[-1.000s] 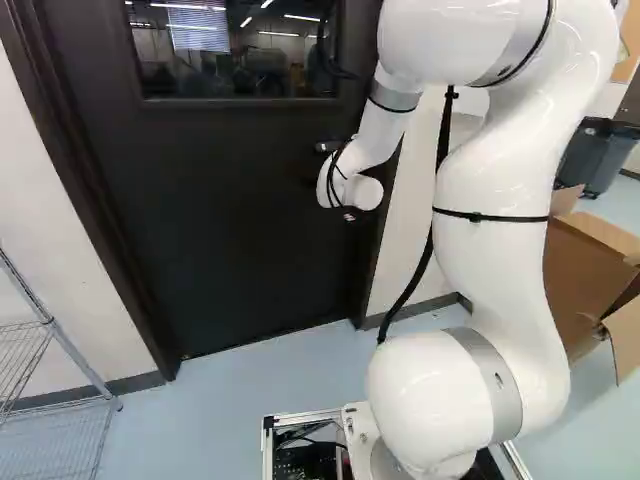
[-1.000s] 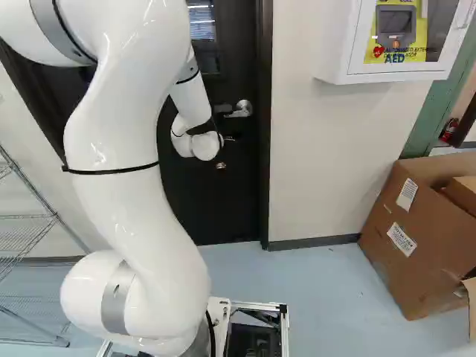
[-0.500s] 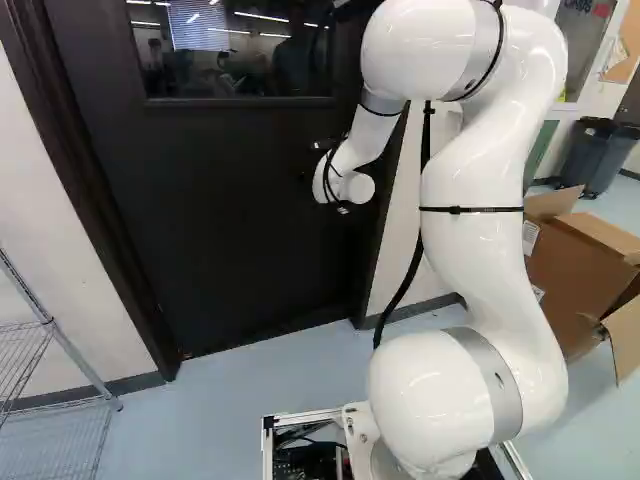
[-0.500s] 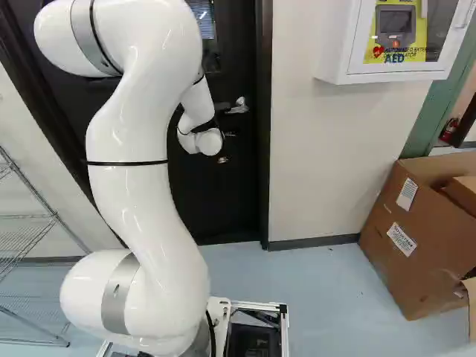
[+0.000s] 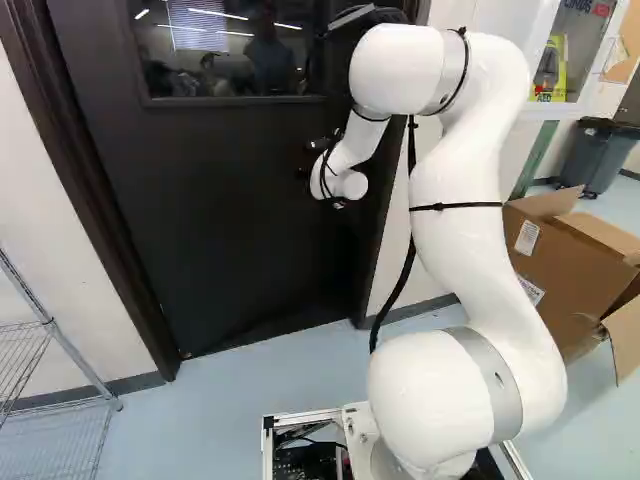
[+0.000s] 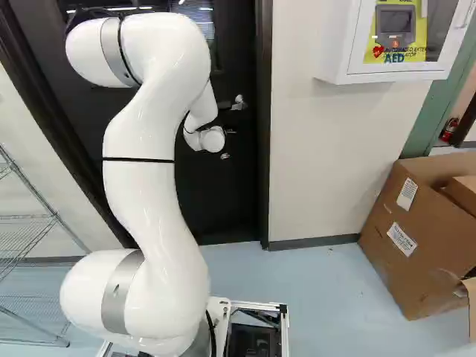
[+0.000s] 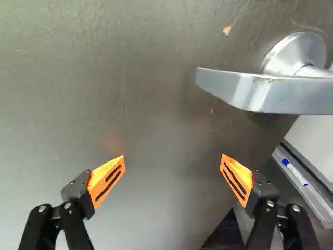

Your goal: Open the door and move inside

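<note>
The dark door (image 5: 230,200) stands slightly ajar, swung away from the base, with its hinge side at the left of the left base view. My gripper (image 6: 225,155) is mostly hidden behind the wrist, close to the door near its handle side. In the wrist view the gripper (image 7: 173,164) stands wide open, nothing between its orange pads. A silver lever handle (image 7: 270,92) lies ahead of and beside the fingers, apart from them; in the right base view the lever (image 6: 238,103) shows just beyond the wrist. Whether a fingertip touches the door, I cannot tell.
The door frame (image 6: 264,149) and a pale wall (image 6: 320,163) flank the handle side. A wire shelf (image 5: 60,350) stands left, cardboard boxes (image 6: 416,238) right, below a white wall cabinet (image 6: 335,44). Past the door's edge shows a ledge with a marker (image 7: 295,173).
The door has swung a little farther away from the base, carrying its handle and window along. My arm has stretched forward with it. The base has not moved.
</note>
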Tool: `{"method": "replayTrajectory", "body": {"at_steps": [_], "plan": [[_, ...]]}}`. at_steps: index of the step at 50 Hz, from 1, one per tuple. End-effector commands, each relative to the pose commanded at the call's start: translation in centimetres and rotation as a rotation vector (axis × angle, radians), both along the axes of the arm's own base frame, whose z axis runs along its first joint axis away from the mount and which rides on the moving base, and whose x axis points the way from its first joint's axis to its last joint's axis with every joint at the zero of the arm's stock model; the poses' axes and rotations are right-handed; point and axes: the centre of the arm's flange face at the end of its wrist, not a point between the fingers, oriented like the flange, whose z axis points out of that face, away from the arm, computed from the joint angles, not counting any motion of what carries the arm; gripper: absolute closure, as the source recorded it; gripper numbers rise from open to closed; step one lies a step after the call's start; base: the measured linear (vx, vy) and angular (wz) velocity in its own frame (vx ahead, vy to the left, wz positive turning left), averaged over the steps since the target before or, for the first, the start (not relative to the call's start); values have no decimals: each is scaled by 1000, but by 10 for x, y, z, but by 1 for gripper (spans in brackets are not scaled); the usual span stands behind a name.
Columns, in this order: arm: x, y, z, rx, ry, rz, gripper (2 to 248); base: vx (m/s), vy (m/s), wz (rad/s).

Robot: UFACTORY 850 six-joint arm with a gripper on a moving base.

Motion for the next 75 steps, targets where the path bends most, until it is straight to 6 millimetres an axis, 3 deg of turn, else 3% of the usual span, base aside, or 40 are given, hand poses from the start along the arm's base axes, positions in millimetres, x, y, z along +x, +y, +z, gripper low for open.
{"method": "replayTrajectory", "body": {"at_steps": [50, 59, 75], "plan": [[96, -3, -20, 2, -91, -8, 3, 0, 0, 0], [97, -3, -20, 2, -92, -7, 3, 0, 0, 0], [70, 4, -14, 2, -63, 3, 3, 0, 0, 0]]}}
